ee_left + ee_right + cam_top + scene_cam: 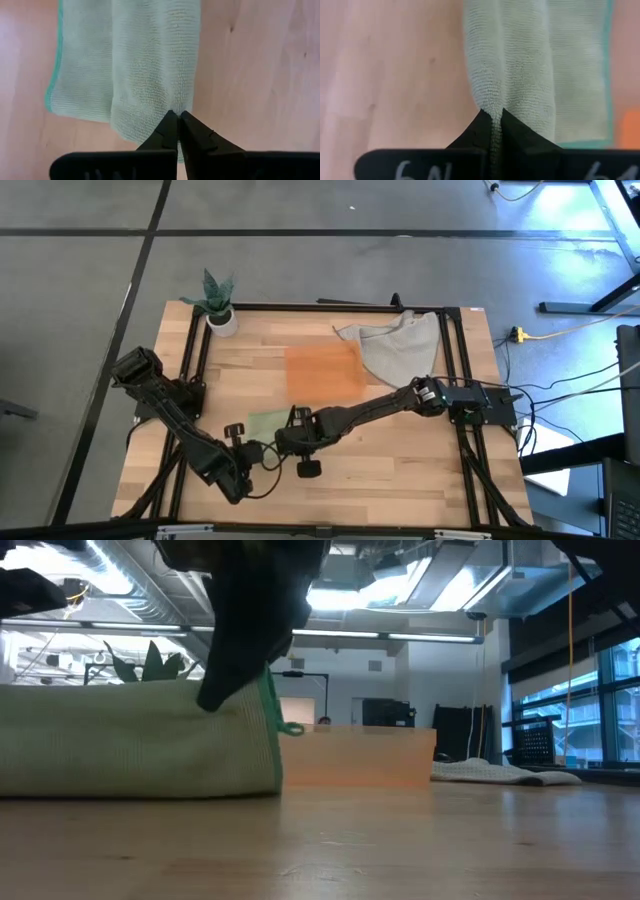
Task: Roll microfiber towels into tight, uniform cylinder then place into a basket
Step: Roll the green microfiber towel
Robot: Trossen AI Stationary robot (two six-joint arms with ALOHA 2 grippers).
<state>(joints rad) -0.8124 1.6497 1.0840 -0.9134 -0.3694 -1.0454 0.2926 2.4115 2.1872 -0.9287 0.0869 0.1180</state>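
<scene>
— Towel (150,65): pale green microfiber, a fine looped nap, with a darker green stitched hem. Where does it lie?

— On the bare wood of the table (400,470), near the front, just in front of the basket (325,370). It is partly rolled: one thick rounded fold runs lengthwise, a flat flap lies beside it.

— And the grippers?

— Left gripper (178,120) has its dark, tapered fingers pinched together on one end of the fold. Right gripper (491,117) is clamped the same way on the opposite end, nap bunched between its tips.

— The basket itself?

— Shallow, rectangular, translucent orange, low straight walls, standing at the table's middle.

— Anything else?

— A grey cloth (395,340) lies crumpled in soft folds beside the basket toward the back right. A small white pot with a spiky green plant (219,305) stands at the back left corner. The tabletop is light planked wood in a black metal frame.
</scene>
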